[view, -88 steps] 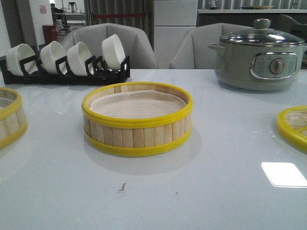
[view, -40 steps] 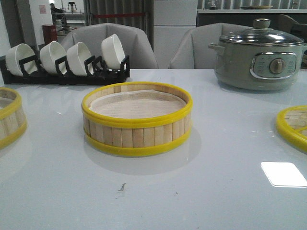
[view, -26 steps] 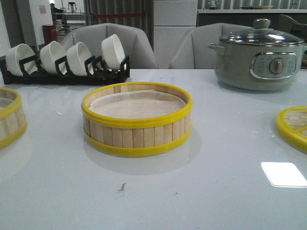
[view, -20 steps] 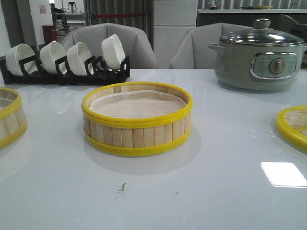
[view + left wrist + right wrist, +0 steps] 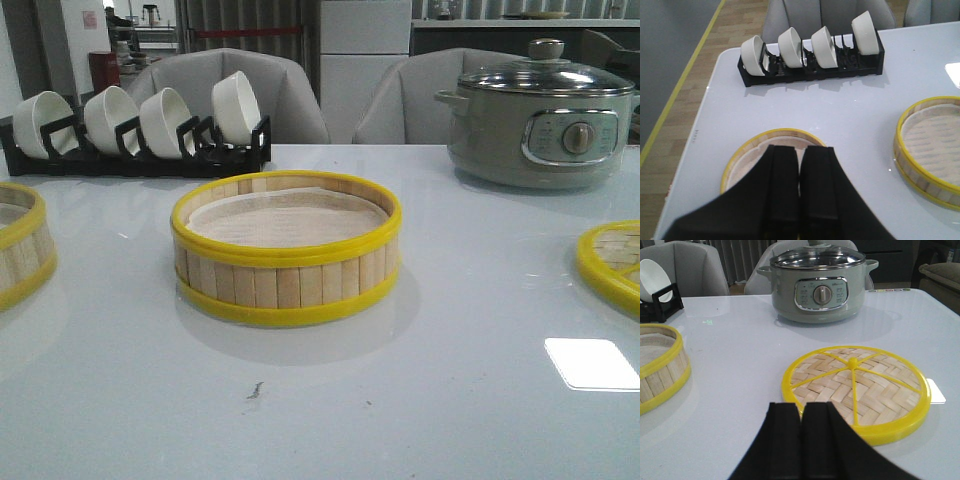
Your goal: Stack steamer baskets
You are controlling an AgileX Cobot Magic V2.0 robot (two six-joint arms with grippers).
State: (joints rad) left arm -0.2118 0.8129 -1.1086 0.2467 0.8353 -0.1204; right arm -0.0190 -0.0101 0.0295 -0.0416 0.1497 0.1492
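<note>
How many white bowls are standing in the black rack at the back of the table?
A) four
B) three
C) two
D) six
A: the left wrist view shows four white bowls set on edge in the black rack, and the front view shows the same count.

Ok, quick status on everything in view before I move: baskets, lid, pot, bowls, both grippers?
Centre steamer basket: upright on the table, liner inside, nothing stacked on it.
Left steamer basket: on the table, unstacked, below the left gripper.
Woven lid: flat on the table, covering nothing.
Electric pot: glass lid on.
Bowls: four, on edge in the black rack.
Left gripper: shut, empty.
Right gripper: shut, empty.
</note>
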